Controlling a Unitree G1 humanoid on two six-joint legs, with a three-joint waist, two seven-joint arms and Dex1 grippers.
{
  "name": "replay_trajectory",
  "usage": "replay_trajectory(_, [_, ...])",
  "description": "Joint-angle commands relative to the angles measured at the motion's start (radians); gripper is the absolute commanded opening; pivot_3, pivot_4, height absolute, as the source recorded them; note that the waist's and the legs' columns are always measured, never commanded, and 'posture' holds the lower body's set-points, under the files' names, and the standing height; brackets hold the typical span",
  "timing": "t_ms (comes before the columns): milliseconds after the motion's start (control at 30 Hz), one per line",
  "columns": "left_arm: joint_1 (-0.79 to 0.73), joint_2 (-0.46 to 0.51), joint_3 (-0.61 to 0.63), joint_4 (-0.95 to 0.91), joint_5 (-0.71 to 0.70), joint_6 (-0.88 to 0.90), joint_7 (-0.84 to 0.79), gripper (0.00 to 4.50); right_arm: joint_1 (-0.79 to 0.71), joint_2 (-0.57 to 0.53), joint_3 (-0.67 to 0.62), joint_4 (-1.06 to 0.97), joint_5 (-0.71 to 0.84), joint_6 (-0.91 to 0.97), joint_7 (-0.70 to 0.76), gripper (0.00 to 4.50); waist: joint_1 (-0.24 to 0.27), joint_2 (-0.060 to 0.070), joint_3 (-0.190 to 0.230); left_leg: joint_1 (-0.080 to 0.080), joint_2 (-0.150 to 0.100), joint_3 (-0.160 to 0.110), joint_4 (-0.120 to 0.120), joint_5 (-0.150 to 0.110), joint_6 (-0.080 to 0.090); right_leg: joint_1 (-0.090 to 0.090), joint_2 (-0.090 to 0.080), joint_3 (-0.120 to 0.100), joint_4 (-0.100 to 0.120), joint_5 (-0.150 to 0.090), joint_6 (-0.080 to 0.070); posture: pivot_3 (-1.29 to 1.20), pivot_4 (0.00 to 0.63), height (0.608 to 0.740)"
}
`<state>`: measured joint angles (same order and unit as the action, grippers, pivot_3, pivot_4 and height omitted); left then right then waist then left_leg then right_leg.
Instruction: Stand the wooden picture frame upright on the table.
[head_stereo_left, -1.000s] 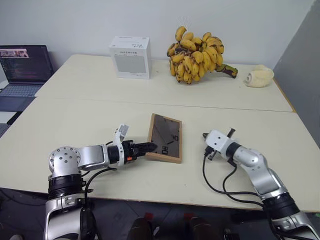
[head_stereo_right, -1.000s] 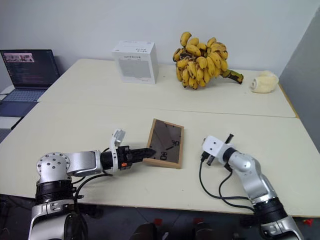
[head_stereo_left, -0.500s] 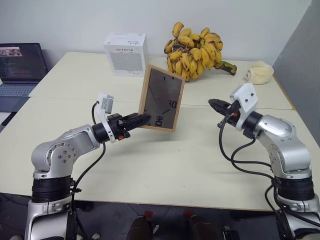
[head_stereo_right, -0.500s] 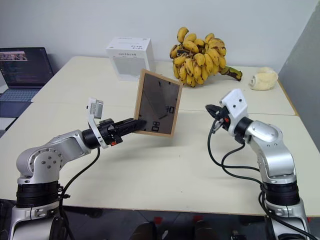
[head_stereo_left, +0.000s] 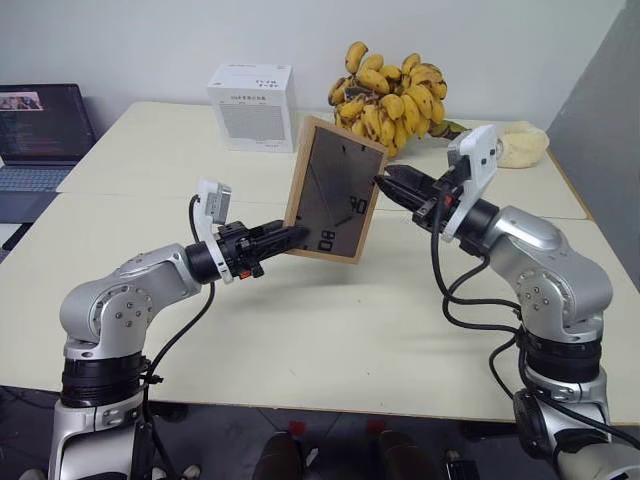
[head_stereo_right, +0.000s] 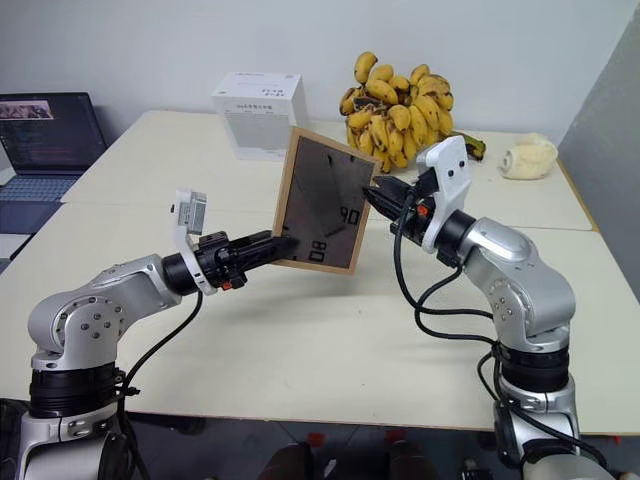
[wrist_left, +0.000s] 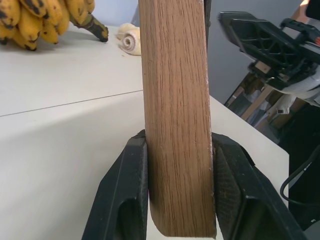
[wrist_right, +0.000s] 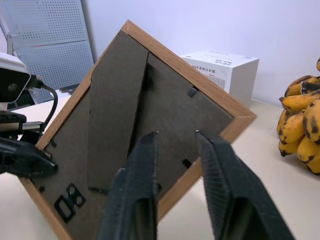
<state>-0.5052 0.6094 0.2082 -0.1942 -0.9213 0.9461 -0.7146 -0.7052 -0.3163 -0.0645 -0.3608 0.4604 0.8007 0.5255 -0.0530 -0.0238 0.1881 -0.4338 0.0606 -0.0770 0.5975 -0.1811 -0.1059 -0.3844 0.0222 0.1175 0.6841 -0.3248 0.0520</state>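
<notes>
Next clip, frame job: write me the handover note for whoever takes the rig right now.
Left end effector: shut on the wooden picture frame, pinching its lower left edge; the wood sits between both fingers in the left wrist view.
Right end effector: open, fingers at the frame's right edge, facing its dark back panel and stand.
Frame: held in the air above the table, tilted, back toward the head camera. White box and bananas lie behind.
Done: frame picked up.
Left: probably fold out the stand with the right end effector, then set the frame upright and release.
</notes>
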Motion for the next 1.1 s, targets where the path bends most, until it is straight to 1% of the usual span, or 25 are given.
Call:
replay_trajectory(33, [-0.030,-0.001,-0.005,-0.051,-0.020,-0.015,-0.023,1.32,-0.038,0.026,0.039,0.002,-0.004,-0.049,-0.013,2.22,-0.002,0.000,0.000,0.000,0.000,0.000,0.000,0.000,0.000,0.000,0.000,0.000,0.000,0.000,0.000,0.00,0.150,0.740])
replay_trajectory(300, [-0.039,-0.026,-0.046,-0.047,-0.005,-0.025,-0.031,1.32,-0.067,0.086,0.093,0.035,-0.008,-0.074,-0.039,2.22,-0.003,0.000,0.000,0.000,0.000,0.000,0.000,0.000,0.000,-0.001,0.000,0.000,0.003,0.000,0.000,0.00,0.150,0.740])
replay_trajectory(500, [-0.095,-0.080,-0.112,0.053,0.080,-0.082,-0.053,1.32,-0.087,0.133,0.110,0.050,-0.010,-0.079,-0.076,2.22,0.000,0.000,0.000,0.000,0.000,0.000,0.004,0.000,0.000,-0.001,0.000,0.000,0.008,0.000,0.000,0.00,0.150,0.740])
replay_trajectory(600, [-0.143,-0.099,-0.132,0.167,0.144,-0.129,-0.069,1.32,-0.072,0.129,0.104,0.030,-0.005,-0.069,-0.089,2.22,-0.002,0.000,0.000,0.000,0.000,0.000,0.006,0.000,0.000,-0.002,0.000,0.000,0.010,0.000,0.000,0.00,0.150,0.740])
replay_trajectory(733, [-0.193,-0.113,-0.138,0.255,0.187,-0.161,-0.091,1.32,-0.043,0.115,0.097,0.012,-0.007,-0.059,-0.106,2.22,-0.003,0.000,0.000,0.000,0.000,0.000,0.007,0.000,0.000,-0.003,0.001,0.000,0.013,0.000,-0.001,0.00,0.150,0.740])
replay_trajectory(933, [-0.220,-0.120,-0.130,0.280,0.206,-0.164,-0.119,1.32,-0.012,0.098,0.095,-0.005,-0.014,-0.054,-0.129,2.22,-0.003,0.000,0.000,0.000,0.000,0.000,0.007,0.000,0.000,-0.003,0.001,0.000,0.013,-0.001,-0.001,0.00,0.150,0.740])
replay_trajectory(1100, [-0.222,-0.124,-0.123,0.258,0.203,-0.144,-0.127,1.32,-0.013,0.092,0.098,0.006,-0.017,-0.066,-0.132,2.22,-0.004,0.000,0.000,0.000,0.000,0.000,0.008,0.000,0.000,-0.003,0.001,0.000,0.014,-0.001,-0.001,0.00,0.150,0.740])
